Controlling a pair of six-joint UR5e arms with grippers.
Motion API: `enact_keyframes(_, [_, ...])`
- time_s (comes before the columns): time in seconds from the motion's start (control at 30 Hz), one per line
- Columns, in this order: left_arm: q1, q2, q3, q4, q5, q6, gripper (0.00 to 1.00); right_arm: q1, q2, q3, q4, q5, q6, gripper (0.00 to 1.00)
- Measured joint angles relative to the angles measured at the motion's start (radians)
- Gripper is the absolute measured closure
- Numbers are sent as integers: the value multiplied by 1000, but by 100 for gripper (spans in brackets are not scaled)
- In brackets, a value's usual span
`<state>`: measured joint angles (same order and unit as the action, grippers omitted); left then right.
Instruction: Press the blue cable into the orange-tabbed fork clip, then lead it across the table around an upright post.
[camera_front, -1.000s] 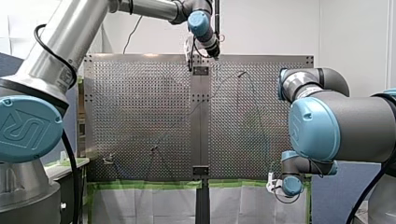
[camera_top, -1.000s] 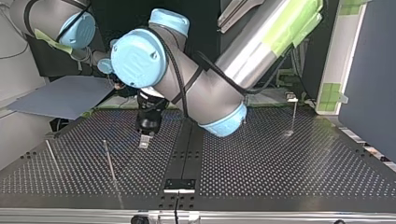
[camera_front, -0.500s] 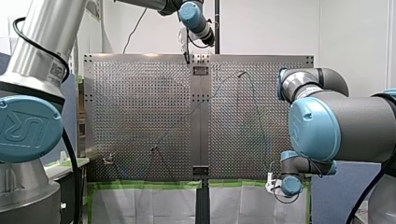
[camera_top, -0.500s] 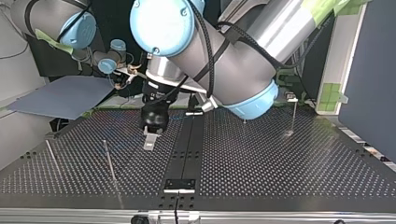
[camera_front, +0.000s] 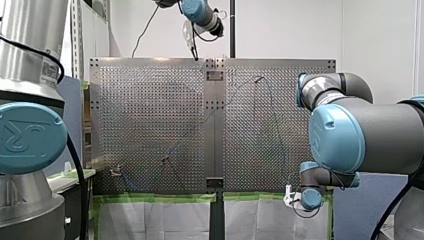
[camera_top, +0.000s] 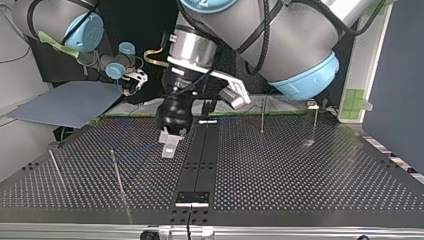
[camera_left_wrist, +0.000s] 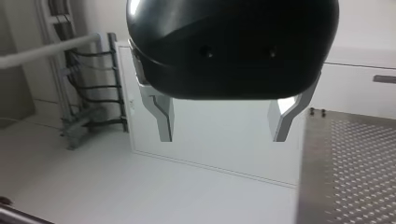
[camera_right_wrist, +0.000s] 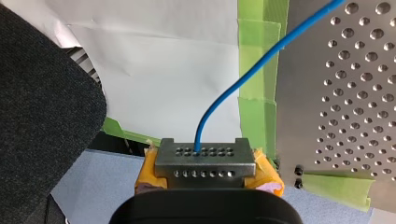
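The blue cable (camera_right_wrist: 261, 65) rises from between the fingers of my right gripper (camera_right_wrist: 205, 151) and runs over the perforated table (camera_right_wrist: 345, 93). That gripper, with yellow pads, is shut on the cable just off the table's near edge (camera_front: 294, 196). My left gripper (camera_left_wrist: 224, 126) is black with metal fingers, open and holding nothing. It hangs above the table's far edge (camera_front: 193, 44) and shows just left of the middle strip in the top view (camera_top: 170, 145). In the front view a small clip (camera_front: 116, 171) sits near the table's near left corner; its tab colour is too small to tell.
Thin upright posts stand on the table: two at the top view's right (camera_top: 262, 115) (camera_top: 315, 120) and two at its left (camera_top: 117, 172) (camera_top: 55, 167). Green tape (camera_right_wrist: 254, 56) and white paper line the table's near edge. A black strip (camera_top: 200, 160) runs down the middle.
My left arm has swung up, carrying its open gripper left and toward the far edge in the front view, nearer the camera in the top view. The right arm has stayed still.
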<state>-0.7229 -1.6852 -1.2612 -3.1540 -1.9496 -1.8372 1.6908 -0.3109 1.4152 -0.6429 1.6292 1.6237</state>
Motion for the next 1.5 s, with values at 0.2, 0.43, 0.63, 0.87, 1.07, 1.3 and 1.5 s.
enact_keyframes(0.2, [0,58,-57,58,3,18,0,2,0,0,0,0,-1,100])
enact_keyframes(0.43, [0,95,-124,124,3,17,0,3,0,0,0,0,-2,100])
enact_keyframes(0.63, [1,90,-180,181,5,-14,0,5,0,0,0,0,-2,100])
enact_keyframes(0.87, [1,43,-250,250,-5,-46,0,8,0,0,0,0,-2,100])
enact_keyframes(1.07, [2,-10,-304,305,-15,-48,0,8,0,0,0,0,-2,100])
enact_keyframes(1.3, [2,-46,-374,375,-25,-49,0,9,0,0,0,0,-2,100])
enact_keyframes(1.5, [1,-48,-430,430,-52,-59,0,11,0,0,0,0,-2,100])
